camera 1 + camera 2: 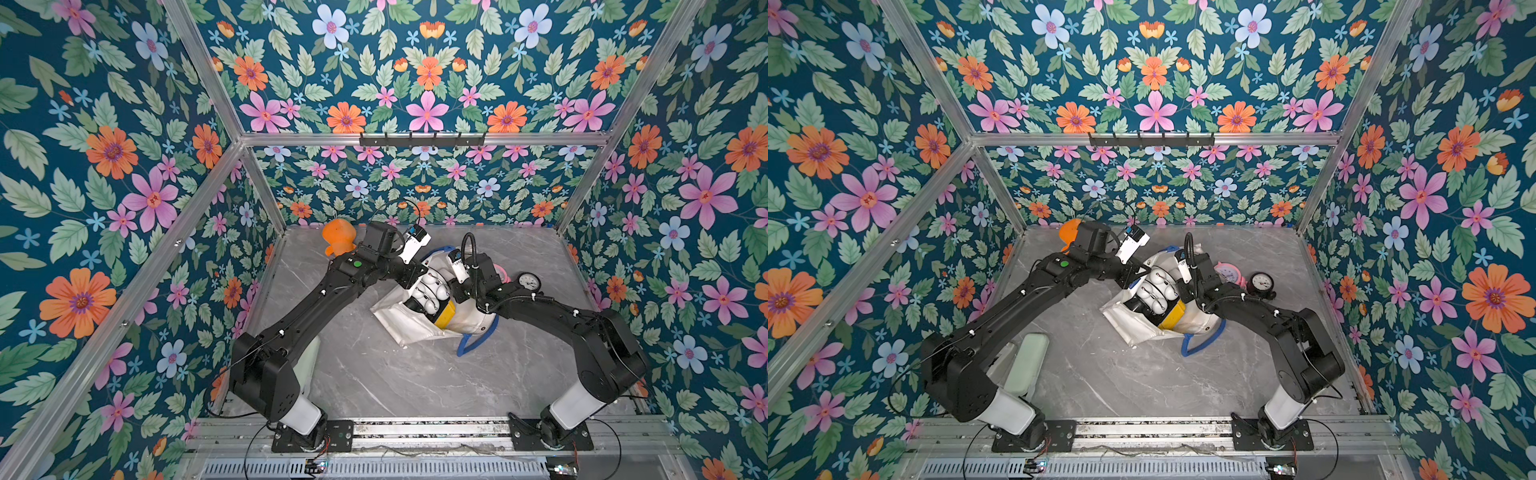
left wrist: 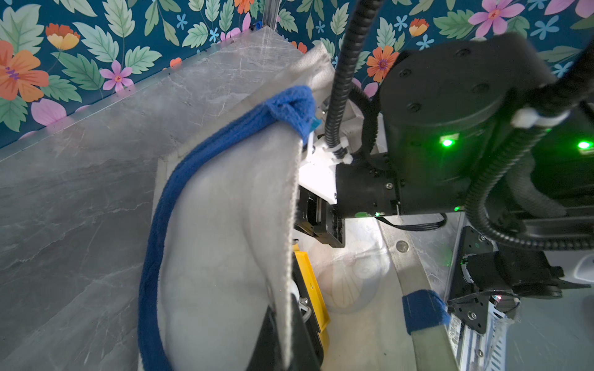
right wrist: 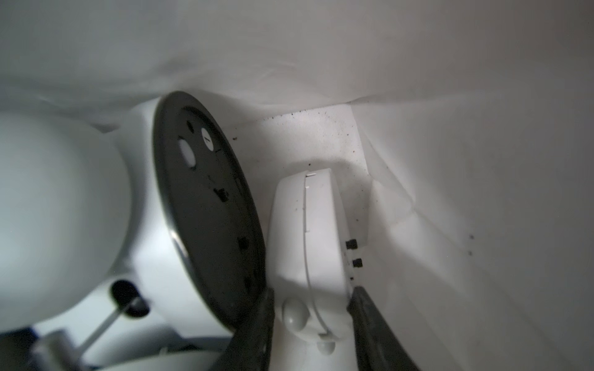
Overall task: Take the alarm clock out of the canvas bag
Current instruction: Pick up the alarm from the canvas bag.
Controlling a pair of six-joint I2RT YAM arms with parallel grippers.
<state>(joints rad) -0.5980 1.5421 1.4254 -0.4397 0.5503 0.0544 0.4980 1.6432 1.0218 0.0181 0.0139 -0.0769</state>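
Right gripper (image 3: 311, 290) fingers either side of a small white alarm clock (image 3: 308, 237) deep inside the canvas bag (image 1: 399, 328), jaws partway apart, whether pressing or just clear impossible to tell. Left gripper (image 2: 289, 340) pinched on the bag's rim, holding the mouth up. Probably light, hard, slick plastic: best squeezed across the flat sides, lifted clear of the neighbouring twin-bell clock (image 3: 205, 205).

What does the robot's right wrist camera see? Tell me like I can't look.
The right claw reaches inside the white canvas bag, its two dark fingers either side of a slim white plastic gadget. Beside that leans a round white alarm clock, its dark back showing. Whether the claw grips is unclear.
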